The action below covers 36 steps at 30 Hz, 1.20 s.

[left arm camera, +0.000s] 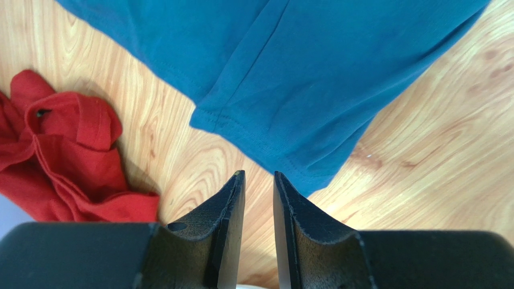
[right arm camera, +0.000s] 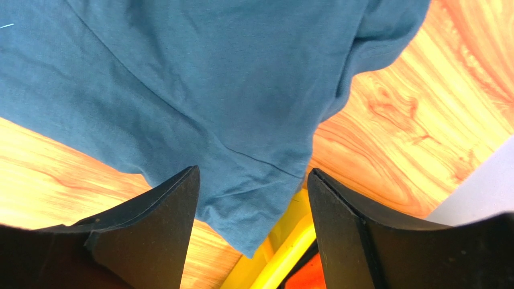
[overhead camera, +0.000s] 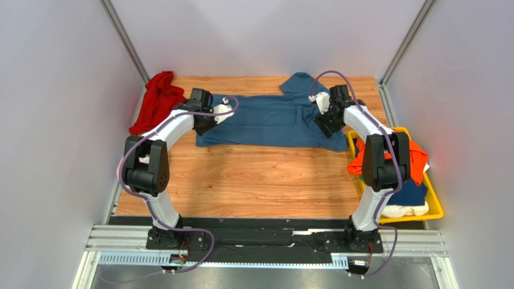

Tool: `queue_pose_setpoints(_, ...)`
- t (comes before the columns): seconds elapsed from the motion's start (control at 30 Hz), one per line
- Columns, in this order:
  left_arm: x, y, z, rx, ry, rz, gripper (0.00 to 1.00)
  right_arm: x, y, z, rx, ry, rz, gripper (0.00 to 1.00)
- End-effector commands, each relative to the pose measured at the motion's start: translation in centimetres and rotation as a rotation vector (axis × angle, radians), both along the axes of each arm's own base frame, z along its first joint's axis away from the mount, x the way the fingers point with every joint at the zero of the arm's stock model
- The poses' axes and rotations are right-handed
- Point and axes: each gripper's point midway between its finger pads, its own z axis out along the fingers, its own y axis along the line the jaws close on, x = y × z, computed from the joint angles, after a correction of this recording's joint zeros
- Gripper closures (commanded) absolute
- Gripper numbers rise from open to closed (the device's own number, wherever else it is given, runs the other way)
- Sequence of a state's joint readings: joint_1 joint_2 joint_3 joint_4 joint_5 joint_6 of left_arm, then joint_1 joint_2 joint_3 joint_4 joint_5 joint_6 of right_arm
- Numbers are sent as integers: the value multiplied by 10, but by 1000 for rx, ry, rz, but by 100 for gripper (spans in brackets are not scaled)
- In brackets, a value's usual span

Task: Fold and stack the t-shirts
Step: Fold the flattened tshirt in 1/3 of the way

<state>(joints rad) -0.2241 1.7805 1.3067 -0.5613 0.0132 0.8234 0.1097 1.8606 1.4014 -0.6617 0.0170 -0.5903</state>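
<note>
The teal-blue t-shirt (overhead camera: 271, 120) is laid out across the far part of the bench (overhead camera: 253, 180). The left fingers (left arm camera: 232, 205) are held slightly apart, empty, beside its hem; the right fingers (right arm camera: 163, 229) are spread wide over its corner.

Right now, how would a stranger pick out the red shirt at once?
On the wooden table, go to the far left corner. The red shirt lies crumpled there, apart from the blue t-shirt spread flat beside it; the orange shirt sits in the yellow bin.
</note>
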Motion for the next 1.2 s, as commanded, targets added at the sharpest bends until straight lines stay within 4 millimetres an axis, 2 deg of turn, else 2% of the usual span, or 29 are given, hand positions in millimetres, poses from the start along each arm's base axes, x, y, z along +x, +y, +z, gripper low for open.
queue_pose_setpoints(0.0, 16, -22, 17, -86, -36, -9, 67, 16, 13, 18, 62, -59, -3, 29)
queue_pose_setpoints(0.2, 30, -35, 5, -124, -4, -10, 66, 35, 28, 13, 101, -74, 4, 29)
queue_pose_setpoints(0.27, 32, -39, 0, -139, 11, -6, 66, 39, 31, 4, 102, -60, 6, 29)
queue_pose_setpoints(0.43, 40, -44, -13, -153, 25, 1, 55, 48, 37, -8, 89, -57, 16, 29)
queue_pose_setpoints(0.57, 40, -44, -18, -154, 32, 3, 49, 50, 34, -16, 67, -50, 10, 28)
queue_pose_setpoints(0.63, 41, -44, -21, -149, 36, 6, 45, 51, 34, -19, 62, -49, 12, 20)
queue_pose_setpoints(0.67, 41, -43, -23, -146, 39, 6, 44, 52, 33, -19, 60, -51, 11, 19)
queue_pose_setpoints(0.7, 41, -42, -27, -140, 47, 9, 40, 52, 33, -21, 58, -46, 10, 18)
queue_pose_setpoints(0.97, 42, -34, -45, -78, 89, 22, 39, 44, 30, -35, 36, -9, 19, 16)
queue_pose_setpoints(1.17, 34, -26, -55, -39, 113, 29, 40, 25, 30, -55, 18, 46, 45, 16)
